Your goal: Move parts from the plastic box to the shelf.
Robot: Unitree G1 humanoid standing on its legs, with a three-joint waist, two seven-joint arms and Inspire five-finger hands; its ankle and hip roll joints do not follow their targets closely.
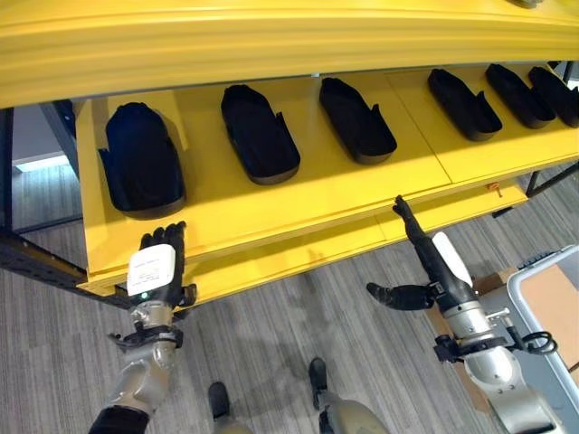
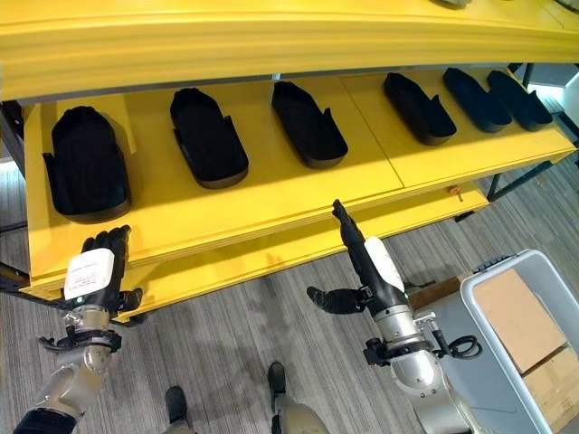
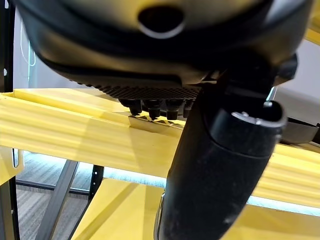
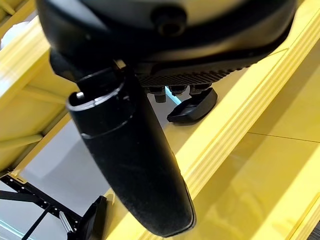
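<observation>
Several black moulded parts, among them one at the left (image 1: pixel 140 158) and one at the middle (image 1: pixel 355 119), lie in a row on the yellow shelf (image 1: pixel 317 194). My left hand (image 1: pixel 156 269) is raised at the shelf's front edge below the leftmost part, open and holding nothing. My right hand (image 1: pixel 432 253) points straight fingers at the front edge near the shelf's middle, thumb out to the side, also holding nothing. The right wrist view has its thumb (image 4: pixel 130 160) and a black part (image 4: pixel 192 107) beyond the fingers. The grey plastic box (image 1: pixel 541 348) stands low at the right.
Flat cardboard (image 2: pixel 514 318) lies inside the box. A second yellow shelf board (image 1: pixel 271 41) overhangs the parts from above. A dark metal rack frame (image 1: pixel 36 258) runs along the left end of the shelf. Grey carpet floor (image 1: pixel 298 325) lies between the arms.
</observation>
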